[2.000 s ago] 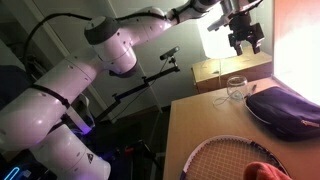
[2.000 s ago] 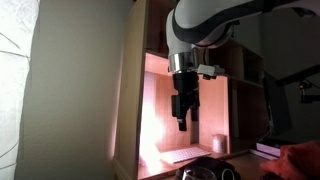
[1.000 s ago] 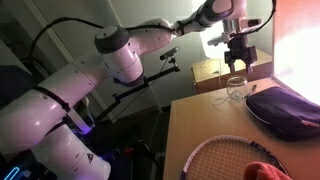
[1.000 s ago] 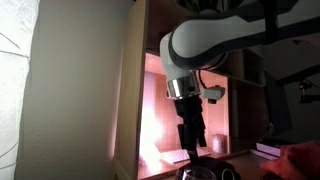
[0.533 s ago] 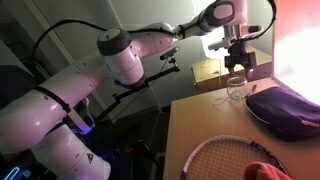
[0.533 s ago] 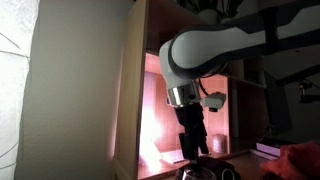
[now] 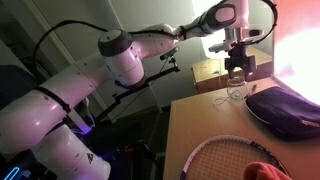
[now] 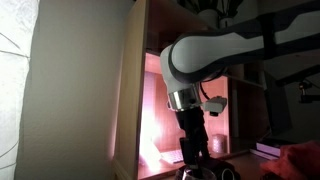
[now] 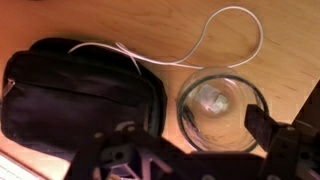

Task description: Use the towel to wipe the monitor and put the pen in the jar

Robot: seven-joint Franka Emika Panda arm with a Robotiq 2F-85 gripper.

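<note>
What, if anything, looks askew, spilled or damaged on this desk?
Nothing spilled or broken. Only a thin white cord lies untidily on the wooden desk: it runs along the dark fabric pouch, then loops loosely beside the round clear glass jar below the open tool.

Hand (image 7: 237,76) just above jar (image 7: 236,95)

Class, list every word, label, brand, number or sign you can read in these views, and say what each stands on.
No text can be read in any view.
Too small and blurred to read: a small dark mark on the white robot arm's base.
No lettering shows on the round clear glass jar or the dark zippered pouch.
</note>
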